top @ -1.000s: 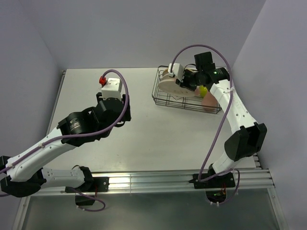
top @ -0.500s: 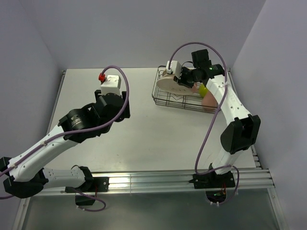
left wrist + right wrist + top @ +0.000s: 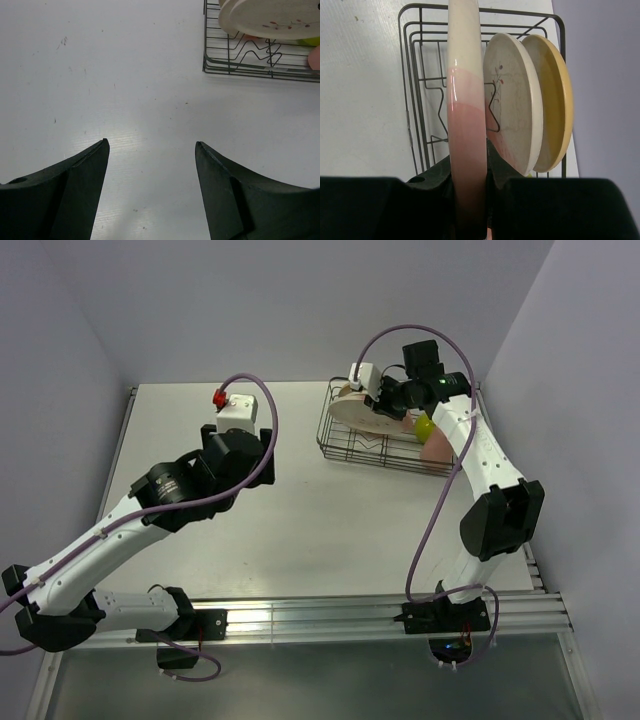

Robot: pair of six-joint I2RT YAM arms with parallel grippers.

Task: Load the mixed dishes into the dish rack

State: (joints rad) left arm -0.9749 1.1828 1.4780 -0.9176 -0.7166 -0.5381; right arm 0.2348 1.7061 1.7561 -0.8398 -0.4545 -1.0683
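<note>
Pink-banded plate [image 3: 466, 100] clamped edge-on in right claw [image 3: 468, 172], over dish rack [image 3: 415, 100]

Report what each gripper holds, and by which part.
The right gripper clamps the round cream plate with a pink segment by its rim, the plate standing on edge. The left gripper is open and holds nothing.

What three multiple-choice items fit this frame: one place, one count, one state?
1. Where is the lime-green bowl? A on bare table; B in the dish rack; C held aloft.
2. How many plates stand unheld in the rack? A none; B two; C four.
3. The left pincer is: A open, empty; B shut on a cup; C shut on a plate.
Answers: B, wire surrounds it; B, two stand beyond the plate gripped by the right pincer; A, only table between its fingers.
</note>
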